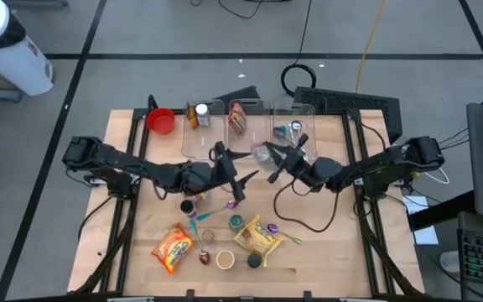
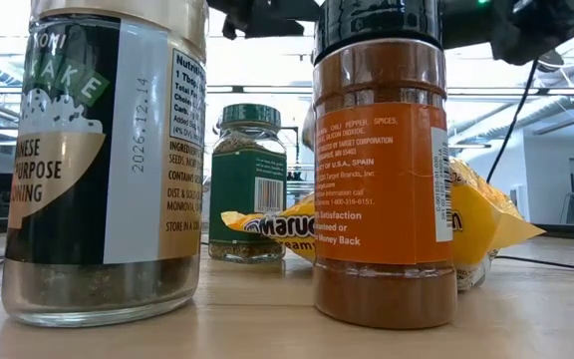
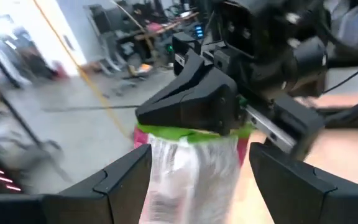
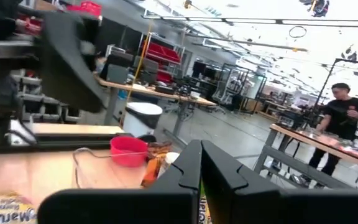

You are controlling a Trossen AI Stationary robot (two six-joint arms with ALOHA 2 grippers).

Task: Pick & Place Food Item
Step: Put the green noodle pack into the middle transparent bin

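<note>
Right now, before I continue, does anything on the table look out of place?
A loose black cable loops across the table beside the yellow packet and might snag. The right tool pinches a white-backed food packet between the left tool's open fingers.

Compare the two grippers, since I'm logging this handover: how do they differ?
The right gripper is shut on the packet's green top edge; the left gripper is open. The right gripper carries the packet; the left gripper's fingers only flank its white body and hold nothing. Both meet at the same packet, over the middle of the table.
</note>
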